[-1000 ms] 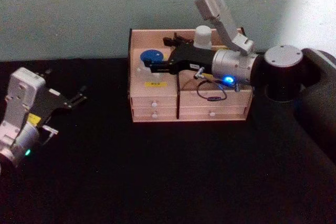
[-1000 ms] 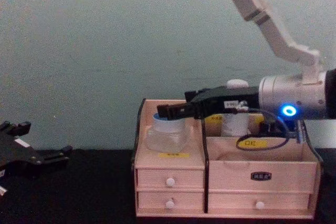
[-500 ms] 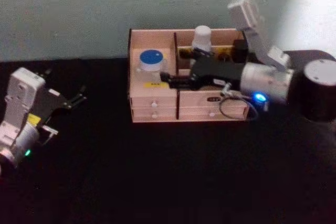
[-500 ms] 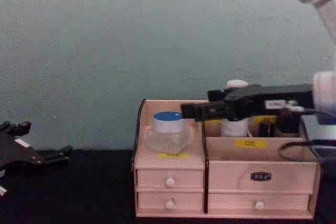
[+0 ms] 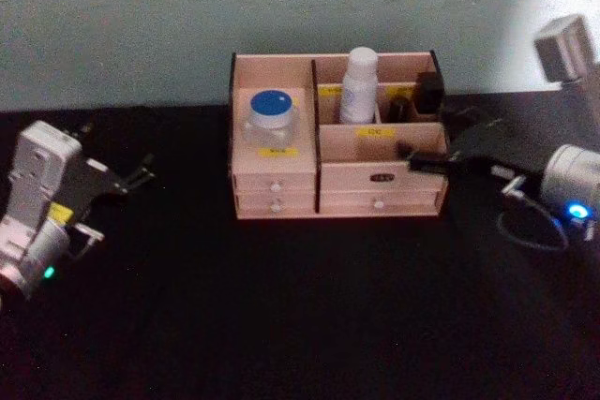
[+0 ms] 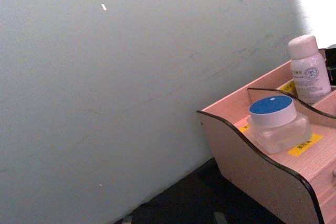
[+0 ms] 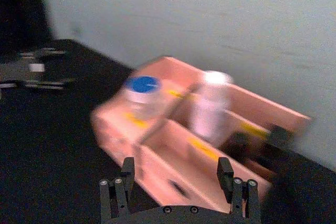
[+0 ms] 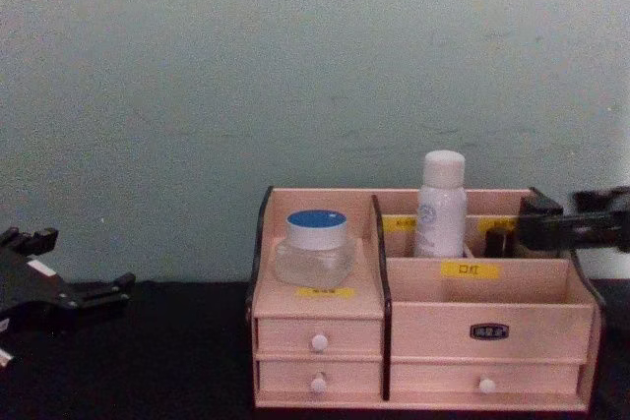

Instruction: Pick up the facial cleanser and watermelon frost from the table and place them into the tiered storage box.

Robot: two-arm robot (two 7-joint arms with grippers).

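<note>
Jar (image 5: pixel 268 111): upright in left compartment of organizer (image 5: pixel 272 168) | Bottle (image 5: pixel 357 87): upright in rear middle compartment | Right pincer (image 5: pixel 420 158): spread, empty, at organizer's right end | Left pincer (image 5: pixel 141 175): on bench (image 5: pixel 281 306) far left, state cannot tell

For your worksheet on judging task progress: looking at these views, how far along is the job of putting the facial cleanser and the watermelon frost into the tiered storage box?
Done: the watermelon frost sits in the left compartment of the tiered storage box, and the facial cleanser stands upright in a rear compartment. In hand: nothing; the right gripper sits at the box's right end, fingers open and empty. The left gripper is parked far left. Left: apparently nothing to place.
</note>
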